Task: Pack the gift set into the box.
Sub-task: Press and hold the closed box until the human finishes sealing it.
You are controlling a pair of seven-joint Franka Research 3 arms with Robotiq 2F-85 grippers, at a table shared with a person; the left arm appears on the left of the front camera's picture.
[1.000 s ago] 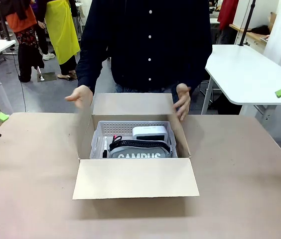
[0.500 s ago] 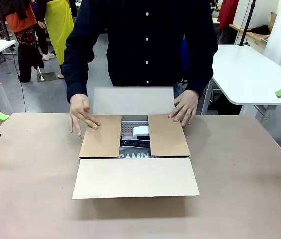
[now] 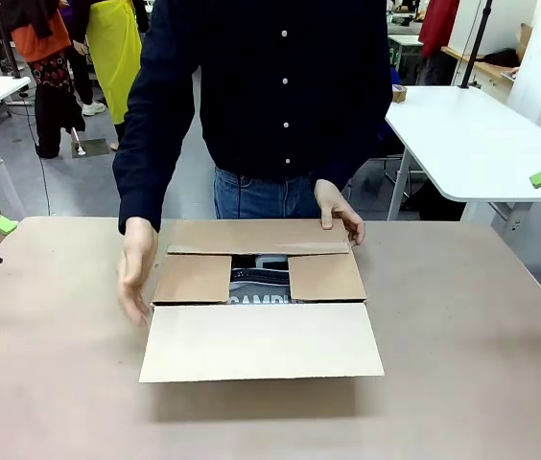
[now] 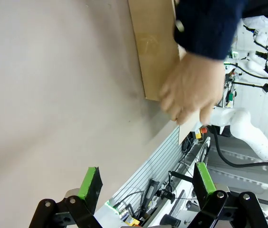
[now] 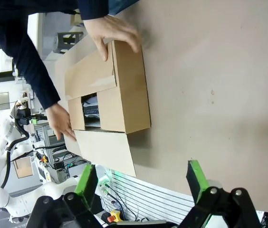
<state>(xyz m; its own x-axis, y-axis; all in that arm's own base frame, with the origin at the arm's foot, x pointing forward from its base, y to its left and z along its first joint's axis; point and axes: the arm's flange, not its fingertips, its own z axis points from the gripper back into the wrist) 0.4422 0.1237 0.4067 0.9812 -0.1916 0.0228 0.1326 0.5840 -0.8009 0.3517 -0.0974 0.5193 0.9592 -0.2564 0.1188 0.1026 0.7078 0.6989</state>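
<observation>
The grey perforated plastic gift set sits inside the brown cardboard box, whose unfolded near flap (long axis crosswise) faces the left gripper and right gripper, both empty, jaws apart; the person's hand is nearer.

box: plain brown | gift set: grey, white lettering | sleeve: navy

Flaps of the box hide most of the gift set.
</observation>
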